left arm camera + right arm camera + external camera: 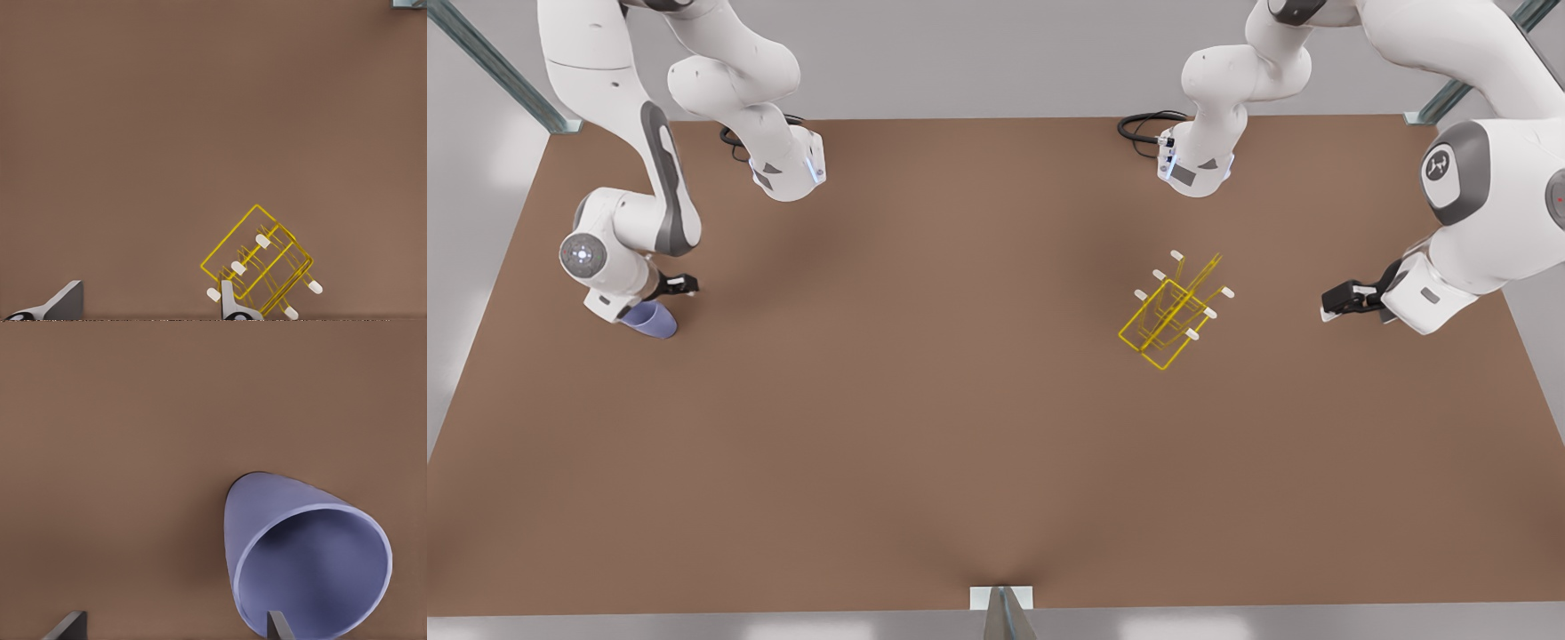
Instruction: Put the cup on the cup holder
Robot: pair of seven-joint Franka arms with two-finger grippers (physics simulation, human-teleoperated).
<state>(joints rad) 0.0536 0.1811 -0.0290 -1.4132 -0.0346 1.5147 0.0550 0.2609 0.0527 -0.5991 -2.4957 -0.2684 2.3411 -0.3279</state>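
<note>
The cup [649,319] stands upright on the brown bench [925,427], far over on the front view's left. In the right wrist view its open mouth [313,577] faces the camera. The right pincer [669,286] hangs just above it, fingers spread wide, one fingertip [277,625] in front of the cup's rim. The cup holder [1172,311] stands well apart, on the front view's right. The left pincer [1343,300] waits near it, fingers wide and holding nothing.
</note>
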